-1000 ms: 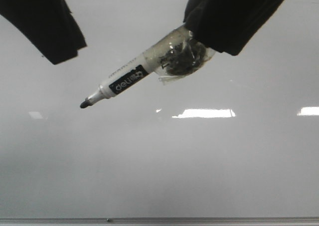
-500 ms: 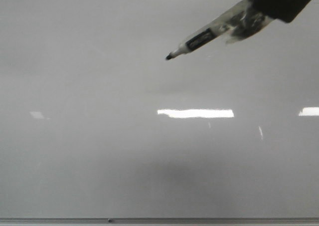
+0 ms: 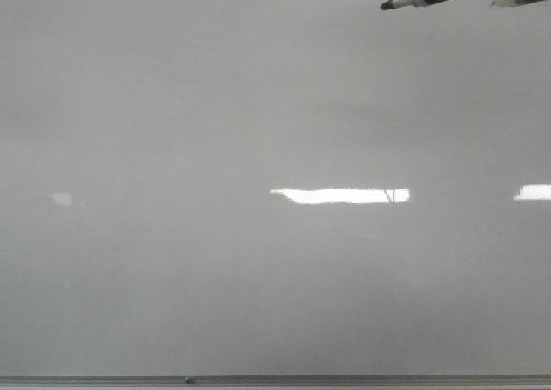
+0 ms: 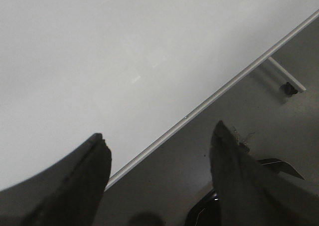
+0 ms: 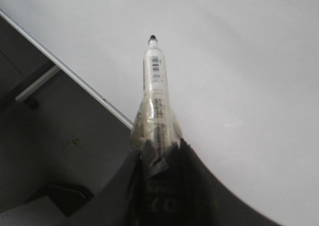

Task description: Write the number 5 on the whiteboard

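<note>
Gripped in the clenched right gripper (image 5: 158,153), a tape-wrapped marker (image 5: 155,94) is held with its black tip above the whiteboard (image 3: 258,278), on which no number 5 is seen; bright reflections (image 3: 340,195) lie across the gloss, and the left gripper (image 4: 159,156) is spread apart over the metal edge strip (image 4: 209,100)

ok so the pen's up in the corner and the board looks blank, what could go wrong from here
1. The marker is uncapped, tip bare above the whiteboard; a careless descent could leave a stray mark.
2. It sits taped in the right gripper; if the tape shifts, strokes may wobble.
3. No number 5 shows yet, and the left gripper hangs open near the board's metal edge, where it could bump.
</note>
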Robot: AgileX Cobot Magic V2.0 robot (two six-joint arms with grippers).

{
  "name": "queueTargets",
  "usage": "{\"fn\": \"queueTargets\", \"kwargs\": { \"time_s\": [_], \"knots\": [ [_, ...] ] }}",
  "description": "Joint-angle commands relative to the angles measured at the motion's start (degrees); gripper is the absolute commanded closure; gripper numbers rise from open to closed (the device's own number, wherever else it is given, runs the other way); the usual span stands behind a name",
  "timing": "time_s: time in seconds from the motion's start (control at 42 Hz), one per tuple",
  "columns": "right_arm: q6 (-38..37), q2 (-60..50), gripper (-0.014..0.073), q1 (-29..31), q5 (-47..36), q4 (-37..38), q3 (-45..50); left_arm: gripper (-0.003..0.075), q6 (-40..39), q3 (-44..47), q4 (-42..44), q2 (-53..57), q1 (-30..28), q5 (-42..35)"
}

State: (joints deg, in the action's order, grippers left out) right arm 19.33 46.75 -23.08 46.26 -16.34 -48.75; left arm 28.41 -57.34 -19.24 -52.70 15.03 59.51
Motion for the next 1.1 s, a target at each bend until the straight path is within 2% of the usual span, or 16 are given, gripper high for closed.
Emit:
{"fn": "queueTargets", "kwargs": {
  "time_s": [0.0, 0.119, 0.357, 0.881, 1.071],
  "knots": [
    [-2.6, -2.67, 0.0659, 0.38, -10.54, -1.43, 2.25, 0.03, -0.71, -1.41, -1.92, 0.52, -0.23, -3.13],
    [-4.65, -2.78, 0.0662, 0.38, -21.75, -1.43, 6.25, 0.03, -0.71, -1.41, -1.92, 0.52, -0.23, -3.57],
    [-4.23, 4.69, 0.0662, 0.2, -30.76, -1.43, 6.9, 0.03, -0.71, -1.41, -1.92, 0.52, -0.23, -4.13],
    [-4.23, 23.75, 0.0662, 0.2, -35.19, -1.43, -3.36, 0.03, -0.71, -1.41, -1.92, 0.52, -0.23, -4.13],
    [-4.23, 27.84, 0.0662, 0.25, -36.37, -1.43, -4.12, 0.03, -0.71, -1.41, -1.92, 0.52, -0.23, -4.13]
  ]
}}
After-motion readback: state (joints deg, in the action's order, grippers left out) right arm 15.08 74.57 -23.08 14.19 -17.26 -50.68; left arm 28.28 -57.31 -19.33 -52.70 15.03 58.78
